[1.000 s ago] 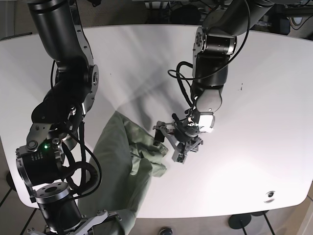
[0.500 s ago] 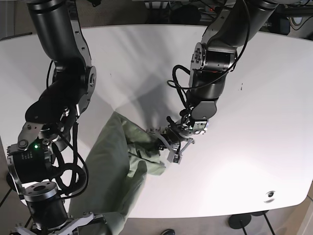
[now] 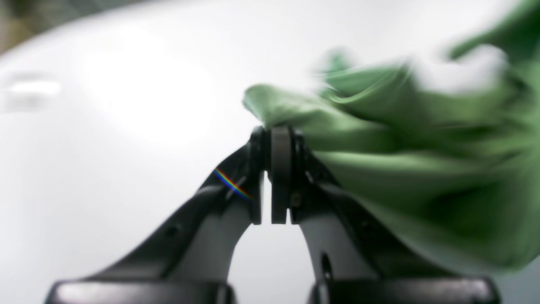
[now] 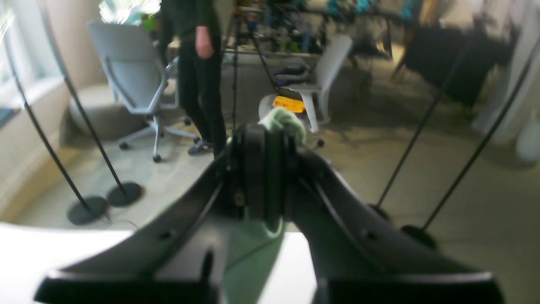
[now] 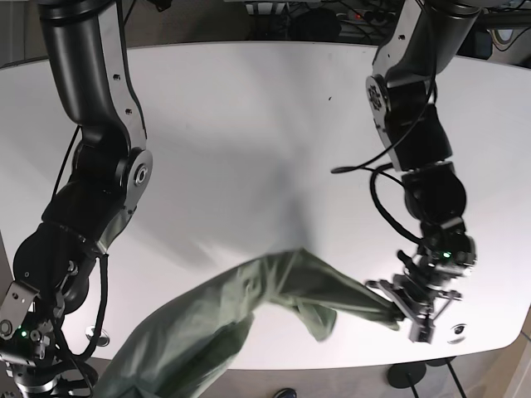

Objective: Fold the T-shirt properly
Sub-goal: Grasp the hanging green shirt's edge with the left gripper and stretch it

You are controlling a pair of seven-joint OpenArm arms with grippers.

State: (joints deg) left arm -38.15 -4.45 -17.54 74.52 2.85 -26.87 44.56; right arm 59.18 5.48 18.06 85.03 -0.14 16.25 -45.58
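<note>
Your left tool [image 5: 412, 308] has pulled the green shirt [image 5: 249, 315] to the near right of the table [image 5: 249, 108]. Both tools pinch the shirt; the right tool [image 4: 263, 169] holds its other end. Nothing is folded yet.

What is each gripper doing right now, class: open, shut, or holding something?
Left gripper: shut on the green T-shirt.
Right gripper: shut on the same T-shirt.

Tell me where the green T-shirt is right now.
In the base view the green T-shirt stretches along the table's near edge, between the left tool and the right arm.
</note>
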